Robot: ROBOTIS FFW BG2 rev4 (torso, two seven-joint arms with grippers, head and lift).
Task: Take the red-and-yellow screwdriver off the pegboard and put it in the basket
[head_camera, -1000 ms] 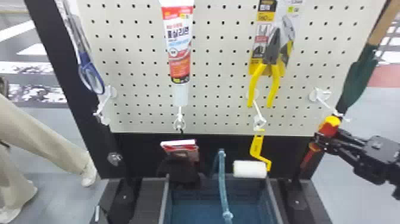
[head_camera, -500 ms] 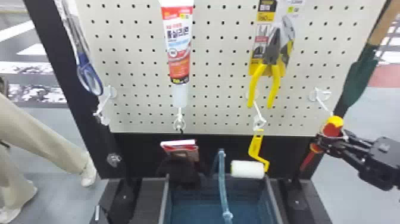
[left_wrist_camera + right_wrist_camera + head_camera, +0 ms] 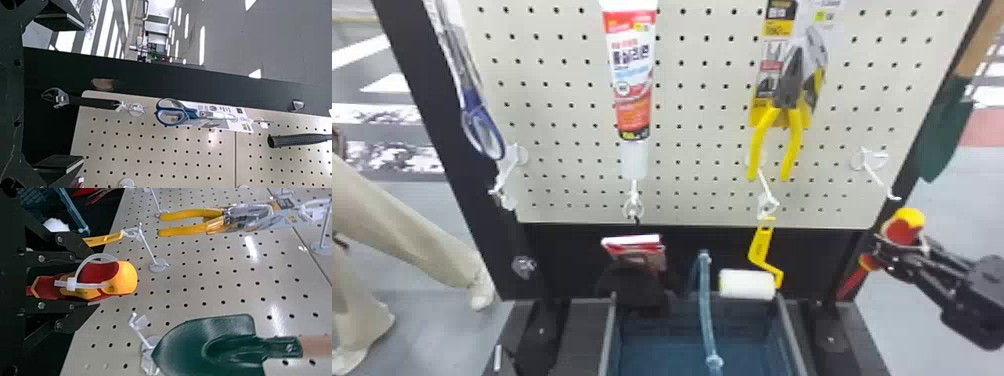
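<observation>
Right gripper (image 3: 94,279) has its jaws pinching the screwdriver (image 3: 909,220), clear of the hook (image 3: 876,175), at the basket (image 3: 791,340)'s two o'clock. Left gripper (image 3: 83,93): jaws spread. Hazard: a low eight-o'clock carry could snag the blade on the paint roller (image 3: 747,284).

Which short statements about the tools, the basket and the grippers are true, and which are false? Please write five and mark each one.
1. The right gripper holds the screwdriver. True.
2. The screwdriver lies in the basket. False: it is held outside, to the basket's right.
3. The pliers have yellow handles. True.
4. The left gripper holds the scissors. False: they hang on the pegboard.
5. The trowel blade is red. False: it is green.
</observation>
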